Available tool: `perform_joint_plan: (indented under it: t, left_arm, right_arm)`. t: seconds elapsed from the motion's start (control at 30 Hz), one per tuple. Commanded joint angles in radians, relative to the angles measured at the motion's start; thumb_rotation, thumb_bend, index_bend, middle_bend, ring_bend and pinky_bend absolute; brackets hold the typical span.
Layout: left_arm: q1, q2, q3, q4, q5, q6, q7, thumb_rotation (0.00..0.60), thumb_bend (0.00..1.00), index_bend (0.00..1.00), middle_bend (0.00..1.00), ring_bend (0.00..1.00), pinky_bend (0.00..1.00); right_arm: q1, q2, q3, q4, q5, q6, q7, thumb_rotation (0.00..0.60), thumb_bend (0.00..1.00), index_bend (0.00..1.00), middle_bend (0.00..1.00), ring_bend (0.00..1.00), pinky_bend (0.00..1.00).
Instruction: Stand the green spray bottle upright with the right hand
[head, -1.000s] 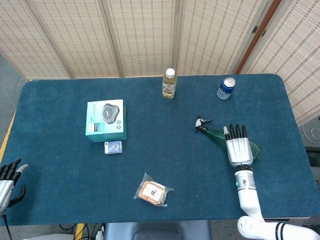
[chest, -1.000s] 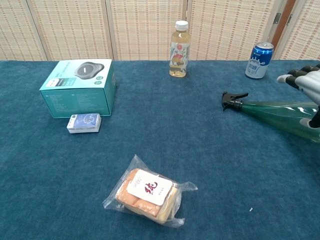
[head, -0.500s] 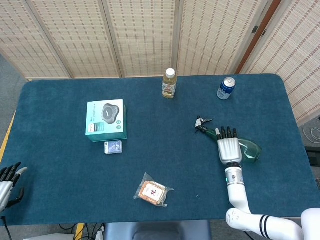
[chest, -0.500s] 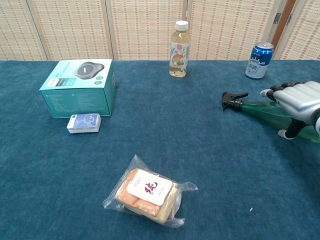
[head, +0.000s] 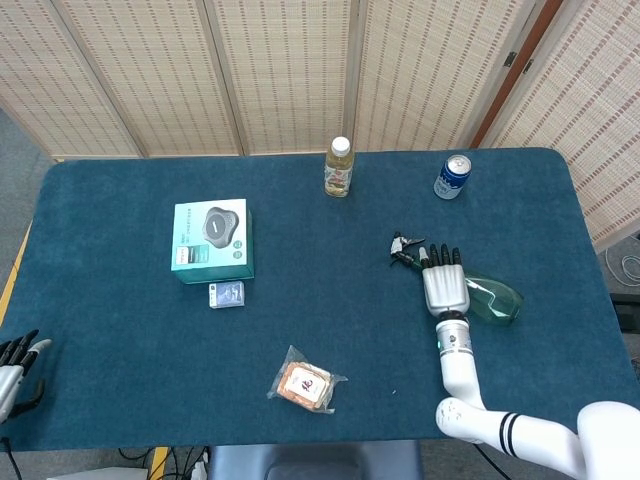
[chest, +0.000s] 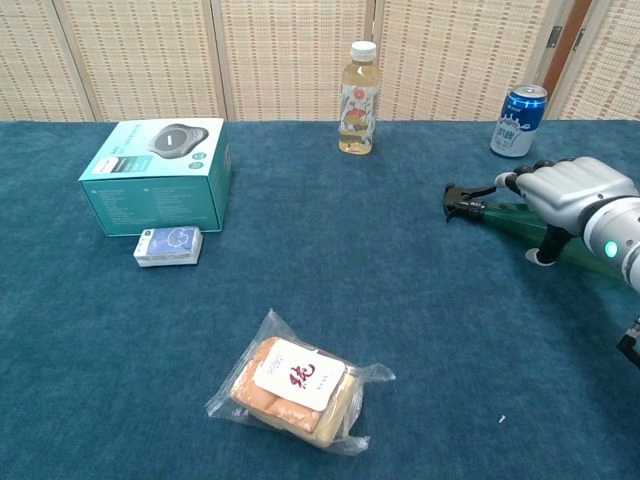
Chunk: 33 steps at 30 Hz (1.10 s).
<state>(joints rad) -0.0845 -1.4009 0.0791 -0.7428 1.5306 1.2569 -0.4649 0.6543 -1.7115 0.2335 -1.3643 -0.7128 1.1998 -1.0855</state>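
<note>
Far left, at the table edge in the head view: left hand (head: 14, 362), idle, fingers apart, nothing in them. Of no use to this step; best left where it hangs.

Further in: teal product box (chest: 158, 175) with a small blue card pack (chest: 168, 245) just beside its near side, then a wrapped snack packet (chest: 298, 382) nearer the front edge. Well apart from the work, no obstacle.

At the back of the blue tablecloth (head: 320, 330): a yellow drink bottle (head: 339, 167) upright, and toward the right a blue soda can (head: 452, 177), also upright. Worth minding the can when swinging the bottle up, though not close.

Right of centre: green spray bottle (head: 470, 288) lying on its side, black trigger head (chest: 462, 199) pointing left, fat base to the right. Right hand (chest: 562, 196) draped over the neck end just behind the trigger, fingers curved down over the far side, thumb low on the near side. Full closure not shown; cannot tell whether gripped or only cupped.

To do it well: close firmly round the narrow shoulder first, not the trigger. Then pivot about the base, raising the head end. Tapered, smooth plastic, probably prone to slipping or rolling, so slow lift, base kept on the cloth. Release only once standing square.
</note>
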Motion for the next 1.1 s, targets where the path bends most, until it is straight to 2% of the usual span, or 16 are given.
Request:
perform_joint_plan:
  t: [0.03,0.37,0.63,0.83,1.1]
  left_arm:
    - [0.001,-0.008,0.003,0.013,0.0,-0.008,-0.008,0.6,0.53,0.11,0.0,0.0,0.0]
    - [-0.001,-0.025,0.013,0.051,0.005,-0.032,-0.022,0.6,0.53,0.11,0.0,0.0,0.0]
    - [-0.004,-0.037,0.022,0.074,0.013,-0.049,-0.019,0.6,0.53,0.11,0.0,0.0,0.0]
    - [-0.001,-0.036,0.029,0.072,0.022,-0.044,-0.014,0.6,0.53,0.11,0.0,0.0,0.0]
    - [0.001,-0.036,0.036,0.065,0.029,-0.043,-0.003,0.6,0.53,0.11,0.0,0.0,0.0]
  right_arm:
    - [0.007,-0.004,-0.001,0.017,0.008,-0.011,0.009,0.6,0.19,0.0,0.1,0.0,0.12]
    - [0.01,-0.025,0.004,0.095,-0.005,-0.056,0.126,0.6,0.22,0.05,0.14,0.04,0.19]
    - [-0.015,-0.019,0.031,0.066,0.012,-0.061,0.24,0.6,0.22,0.05,0.14,0.04,0.19]
    - [-0.036,-0.013,0.03,0.052,0.008,-0.048,0.296,0.6,0.22,0.06,0.16,0.06,0.23]
    - [-0.036,-0.019,0.02,0.086,0.004,-0.071,0.327,0.6,0.22,0.07,0.17,0.07,0.24]
